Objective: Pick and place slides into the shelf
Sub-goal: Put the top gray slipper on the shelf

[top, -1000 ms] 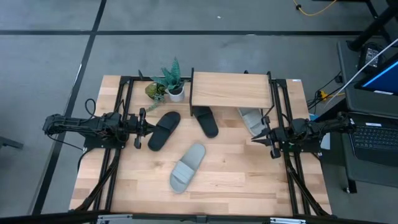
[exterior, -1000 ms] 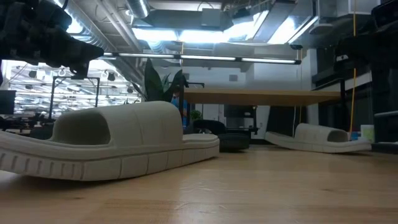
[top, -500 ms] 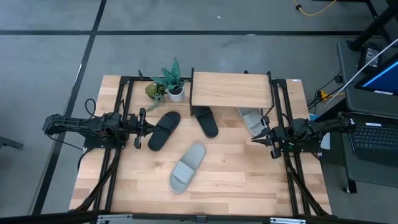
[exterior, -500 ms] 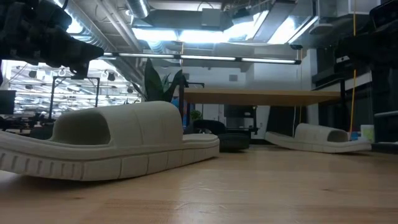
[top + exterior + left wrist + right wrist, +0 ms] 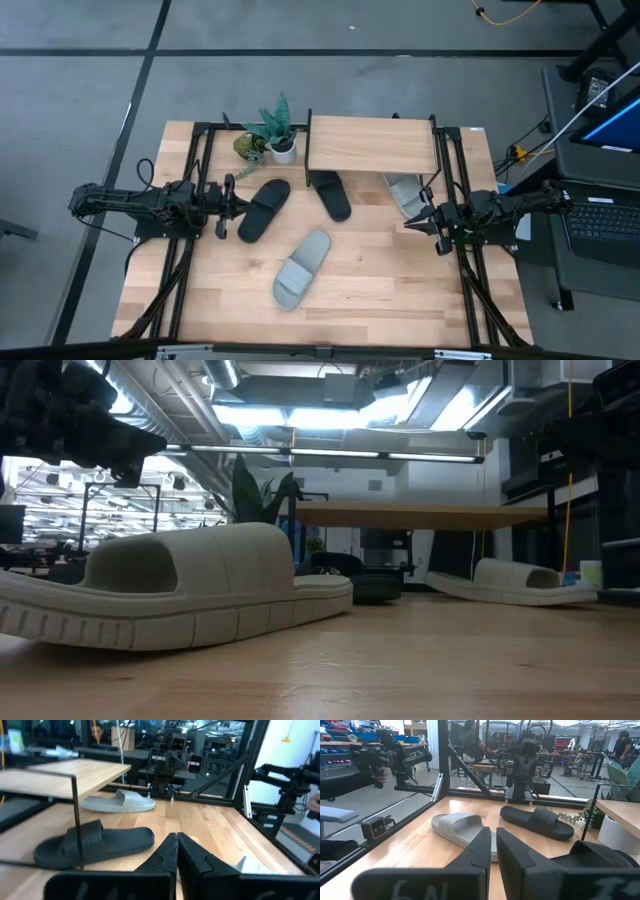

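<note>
Both arms are waiting at the table's sides, left gripper (image 5: pixel 232 205) pinched shut and right gripper (image 5: pixel 410 222) nearly closed, both empty, while two slides (image 5: pixel 263 208) (image 5: pixel 302 268) are lying loose before the shelf (image 5: pixel 371 143) and two are sitting tucked partly beneath it

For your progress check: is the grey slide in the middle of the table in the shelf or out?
Out. The grey slide lies on open tabletop, well short of the shelf.

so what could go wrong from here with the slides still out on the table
1. The black slide lies close to the potted plant; a reach by the shut left gripper might tip it.
2. The grey slide sits against the shelf frame by the right gripper; the post may block a clean grasp.
</note>
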Motion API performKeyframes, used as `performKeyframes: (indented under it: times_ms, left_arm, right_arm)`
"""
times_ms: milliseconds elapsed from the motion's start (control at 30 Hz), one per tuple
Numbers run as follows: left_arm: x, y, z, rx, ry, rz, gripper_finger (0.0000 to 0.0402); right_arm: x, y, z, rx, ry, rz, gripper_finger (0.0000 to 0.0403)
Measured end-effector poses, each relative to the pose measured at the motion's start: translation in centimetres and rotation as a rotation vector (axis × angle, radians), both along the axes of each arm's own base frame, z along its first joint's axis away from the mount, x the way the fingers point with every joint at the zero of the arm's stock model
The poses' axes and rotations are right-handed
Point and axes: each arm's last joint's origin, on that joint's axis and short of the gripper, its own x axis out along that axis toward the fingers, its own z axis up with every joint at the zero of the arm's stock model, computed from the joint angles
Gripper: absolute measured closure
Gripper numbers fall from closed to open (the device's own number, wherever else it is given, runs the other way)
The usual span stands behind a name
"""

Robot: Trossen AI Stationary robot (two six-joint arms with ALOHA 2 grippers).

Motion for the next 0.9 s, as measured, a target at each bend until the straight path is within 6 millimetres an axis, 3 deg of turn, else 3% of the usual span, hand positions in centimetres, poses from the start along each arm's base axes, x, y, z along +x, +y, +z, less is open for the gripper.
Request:
performKeyframes:
  times_ms: [100,433,900]
  left_arm:
    - [0.0,0.0,0.1,-0.009,-0.005,0.002,0.0401]
    - [0.0,0.0,0.1,0.219,-0.003,-0.007,0.0401]
    - [-0.1,0.0,1.2,0.214,-0.028,-0.007,0.0401]
  right_arm:
    - [0.0,0.0,0.0,-0.021,-0.005,0.0,0.037]
    - [0.0,0.0,0.0,-0.046,-0.011,-0.001,0.037]
    - [0.0,-0.1,0.2,-0.019,-0.02,-0.029,0.0373]
